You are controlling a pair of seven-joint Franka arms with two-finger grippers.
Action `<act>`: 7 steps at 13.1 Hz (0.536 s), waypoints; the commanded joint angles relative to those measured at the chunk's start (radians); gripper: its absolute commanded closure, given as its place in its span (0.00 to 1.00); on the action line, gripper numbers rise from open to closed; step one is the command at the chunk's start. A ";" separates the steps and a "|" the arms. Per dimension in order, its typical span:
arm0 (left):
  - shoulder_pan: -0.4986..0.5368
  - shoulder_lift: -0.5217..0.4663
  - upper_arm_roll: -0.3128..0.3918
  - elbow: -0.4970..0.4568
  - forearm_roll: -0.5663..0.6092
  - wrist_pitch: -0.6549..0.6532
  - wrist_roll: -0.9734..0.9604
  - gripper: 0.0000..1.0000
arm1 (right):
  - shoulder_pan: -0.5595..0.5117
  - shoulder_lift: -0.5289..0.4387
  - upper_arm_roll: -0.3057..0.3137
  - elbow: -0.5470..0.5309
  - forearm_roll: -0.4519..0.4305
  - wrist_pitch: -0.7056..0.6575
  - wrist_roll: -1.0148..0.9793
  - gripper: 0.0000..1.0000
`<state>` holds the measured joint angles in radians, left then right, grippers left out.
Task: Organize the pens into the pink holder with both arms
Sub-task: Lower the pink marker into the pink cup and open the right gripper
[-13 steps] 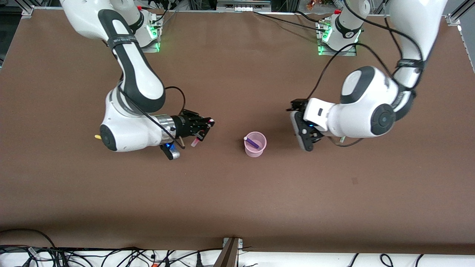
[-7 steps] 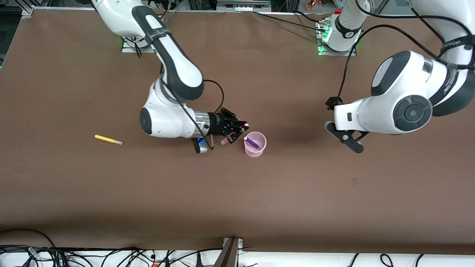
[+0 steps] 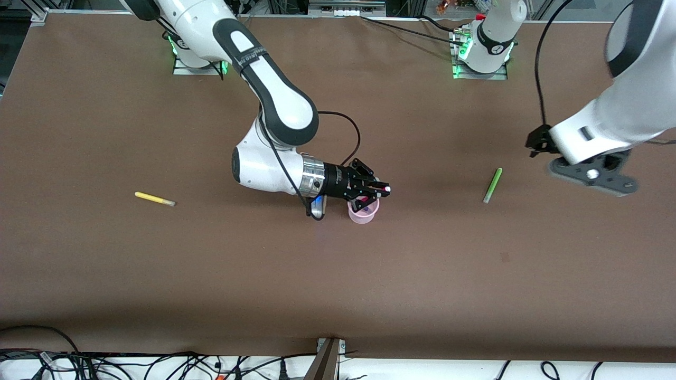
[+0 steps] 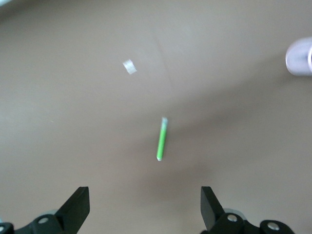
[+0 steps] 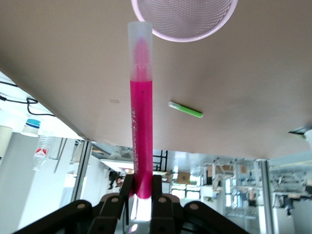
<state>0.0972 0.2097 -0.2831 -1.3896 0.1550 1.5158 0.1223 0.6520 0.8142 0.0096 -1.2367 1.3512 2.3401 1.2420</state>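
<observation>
The right gripper (image 3: 376, 193), fingers clamped on the magenta pen (image 5: 140, 131), has travelled from beside the pink holder (image 3: 363, 214) to over it, ready to drop, while the left gripper (image 4: 145, 210), fingers spread, has swung away from the holder, uncovering the green pen (image 3: 492, 185) on the table (image 3: 338, 274).

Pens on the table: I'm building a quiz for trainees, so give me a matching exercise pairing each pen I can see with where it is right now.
Column one:
1. magenta pen
2. green pen
3. yellow pen

Column two:
A. lying on the table toward the right arm's end
B. clamped in the right end effector, over the pink holder
C. lying on the table toward the left arm's end, near the open left end effector

Pairs: 1-B, 2-C, 3-A
</observation>
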 commanded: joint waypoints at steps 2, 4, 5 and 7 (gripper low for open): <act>-0.123 -0.243 0.249 -0.299 -0.091 0.226 -0.013 0.00 | 0.017 0.063 -0.005 0.040 0.159 0.015 -0.041 0.91; -0.133 -0.282 0.289 -0.328 -0.123 0.279 -0.013 0.00 | 0.024 0.074 -0.005 0.030 0.197 0.015 -0.050 0.91; -0.128 -0.286 0.289 -0.328 -0.126 0.273 -0.024 0.00 | 0.025 0.074 -0.005 0.019 0.197 0.015 -0.061 0.91; -0.126 -0.290 0.291 -0.332 -0.127 0.238 -0.036 0.00 | 0.025 0.077 -0.005 -0.003 0.225 0.018 -0.103 0.91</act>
<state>-0.0118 -0.0556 -0.0049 -1.6878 0.0450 1.7568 0.1076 0.6680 0.8863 0.0094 -1.2320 1.5272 2.3463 1.1890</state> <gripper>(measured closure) 0.000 0.824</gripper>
